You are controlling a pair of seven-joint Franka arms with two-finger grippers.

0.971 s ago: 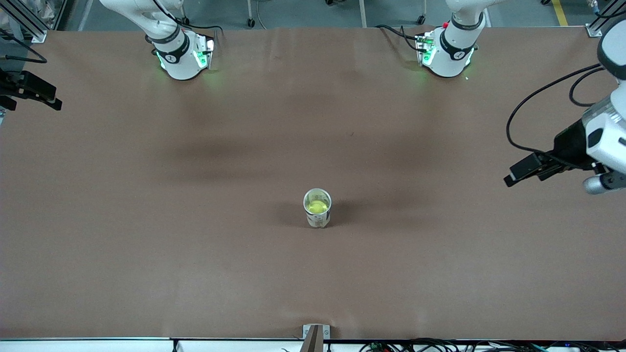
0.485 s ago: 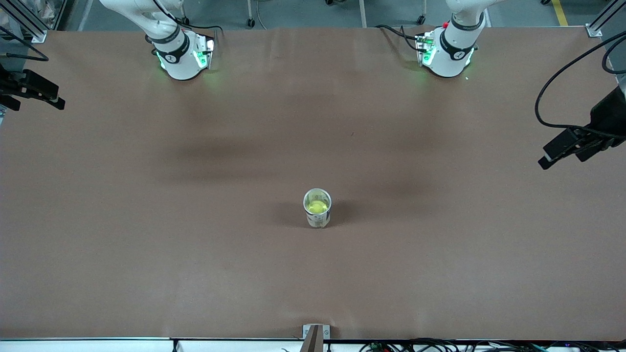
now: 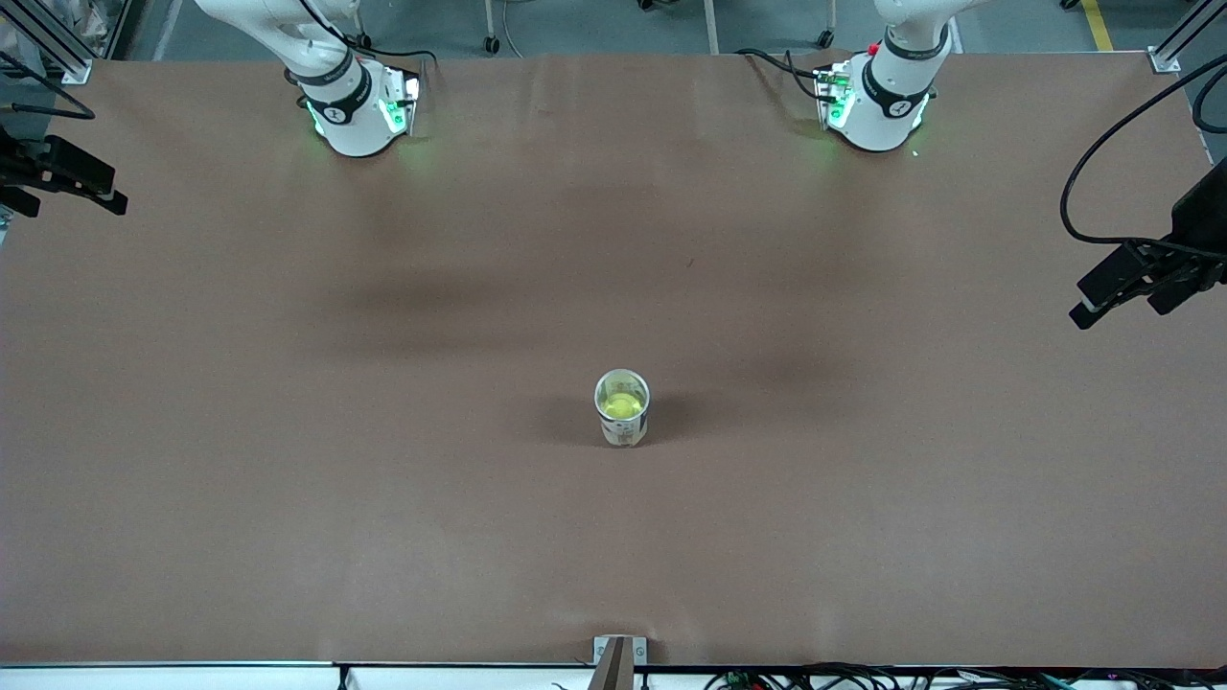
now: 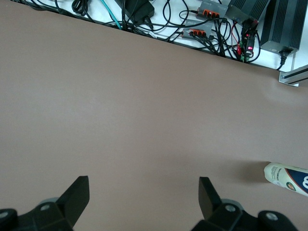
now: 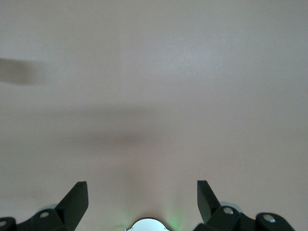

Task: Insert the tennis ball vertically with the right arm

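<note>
My right gripper (image 5: 142, 197) hangs over bare table at the right arm's end, its two dark wedge-shaped fingers (image 5: 77, 197) spread wide apart with nothing between them and touching nothing. In the front view it shows only as a black shape (image 3: 62, 177) at the edge of the picture. Under it, the right wrist view shows plain brown table with soft shadows, and a white rounded piece with a green glow at that picture's bottom edge.

My left gripper (image 4: 143, 197) is just as wide open and just as empty, over the table's edge at the left arm's end (image 3: 1117, 287), with a black cable looping above it. The left arm waits there.

The tennis ball (image 3: 622, 405) sits inside the can (image 3: 623, 422), which stands upright about midway between the two arms' ends of the table, nearer the front camera than both bases. The can's long axis runs straight up, its open round mouth facing upward, so the front camera looks down into it at the fuzzy yellow-green ball. The can is a clear tube with a pale printed label around its lower part; one end of it shows in the left wrist view (image 4: 286, 177).

The table (image 3: 288, 479) is covered in a smooth, matte brown sheet. Cables and power units (image 4: 211, 24) lie along its edge in the left wrist view.
</note>
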